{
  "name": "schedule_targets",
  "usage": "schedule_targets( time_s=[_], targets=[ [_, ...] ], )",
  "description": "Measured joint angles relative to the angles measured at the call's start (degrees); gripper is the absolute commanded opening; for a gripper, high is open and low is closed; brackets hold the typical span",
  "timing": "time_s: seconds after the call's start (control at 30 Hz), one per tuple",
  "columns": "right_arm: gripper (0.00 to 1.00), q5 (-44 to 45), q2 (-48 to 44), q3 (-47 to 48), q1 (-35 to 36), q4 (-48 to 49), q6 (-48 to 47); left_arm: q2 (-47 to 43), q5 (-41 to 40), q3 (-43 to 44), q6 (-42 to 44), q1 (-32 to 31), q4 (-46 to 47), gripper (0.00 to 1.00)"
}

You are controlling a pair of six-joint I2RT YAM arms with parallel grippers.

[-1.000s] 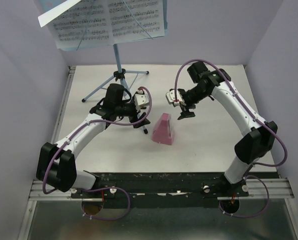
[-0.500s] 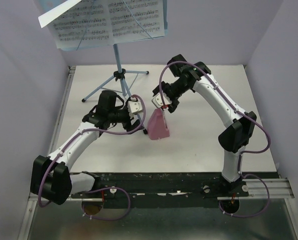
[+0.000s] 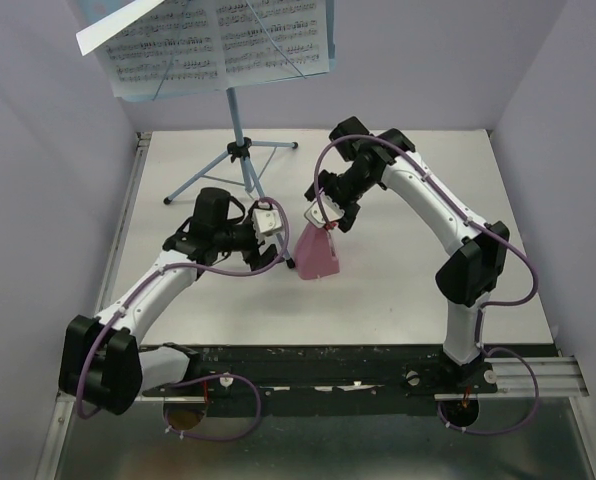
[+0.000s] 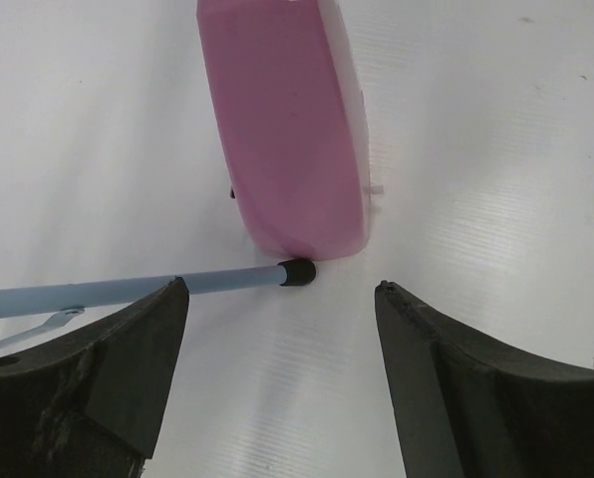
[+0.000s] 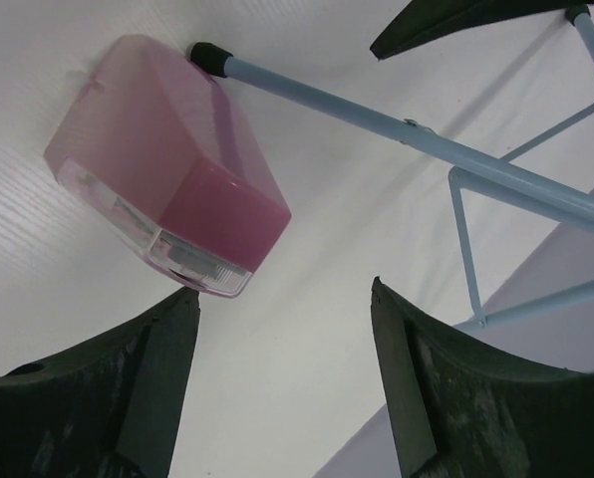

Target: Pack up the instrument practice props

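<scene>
- Metronome (image 4: 287, 129), ahead of the left hand (image 4: 279, 287): smooth pink plastic, slight sheen.
- Stand leg (image 4: 128, 290): painted light-blue metal tube, black rubber tip.
- Surface (image 4: 476, 149): white, matt, finely ribbed.

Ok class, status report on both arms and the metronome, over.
Left gripper open, right gripper open, both empty. Metronome upright, ungrasped. Stand leg tip at its base.

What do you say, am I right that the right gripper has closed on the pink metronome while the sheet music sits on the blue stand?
Not quite: the right wrist view shows the right gripper open, the pink metronome beyond its fingers, not between them. The sheet music does sit on the blue stand.
</scene>
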Motion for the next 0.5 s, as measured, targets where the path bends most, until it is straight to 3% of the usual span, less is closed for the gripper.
schedule_targets(
  time_s=[0.2,0.5],
  targets=[
    [0.72,-0.17,0.00,-1.55,-0.04,0.00,3.58,6.97,-1.81,1.25,-3.65,-1.46,6.78,0.84],
    [0.60,-6.49,-5.35,-14.82,-1.73,0.70,23.82,17.35,-9.70,6.73,-10.78,-7.54,20.48,0.84]
  ],
)
